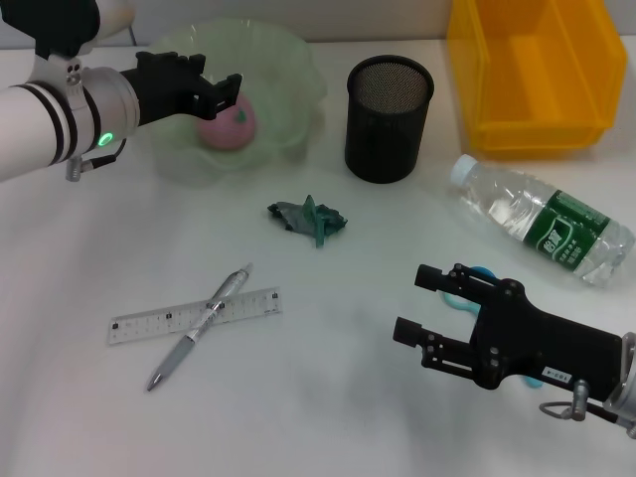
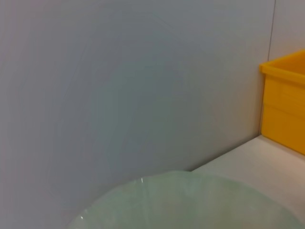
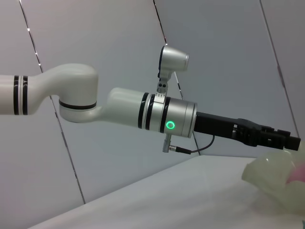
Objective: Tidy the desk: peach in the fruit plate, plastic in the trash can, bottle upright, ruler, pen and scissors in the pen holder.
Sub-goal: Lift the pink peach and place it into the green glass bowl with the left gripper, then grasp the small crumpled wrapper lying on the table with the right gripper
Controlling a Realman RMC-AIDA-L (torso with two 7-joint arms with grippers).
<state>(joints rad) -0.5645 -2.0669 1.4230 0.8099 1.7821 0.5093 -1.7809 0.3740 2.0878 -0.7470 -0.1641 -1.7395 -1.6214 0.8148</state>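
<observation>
Translucent scalloped green fruit plate (image 1: 288,60) holds the round pink peach (image 1: 228,123); left hand (image 1: 227,91) spread just above it; right hand (image 1: 417,306) wide, low over the counter (image 1: 328,397).

A smooth white tabletop (image 1: 328,397) fills the head view from the near edge to the far one, evenly lit, with only soft, faint shadows on it. Behind its far edge stands a plain pale grey wall (image 2: 119,86), meeting the tabletop in a straight line. The right wrist view shows this wall (image 3: 228,43) as large flat panels divided by thin dark seams that run slantwise across the picture.
</observation>
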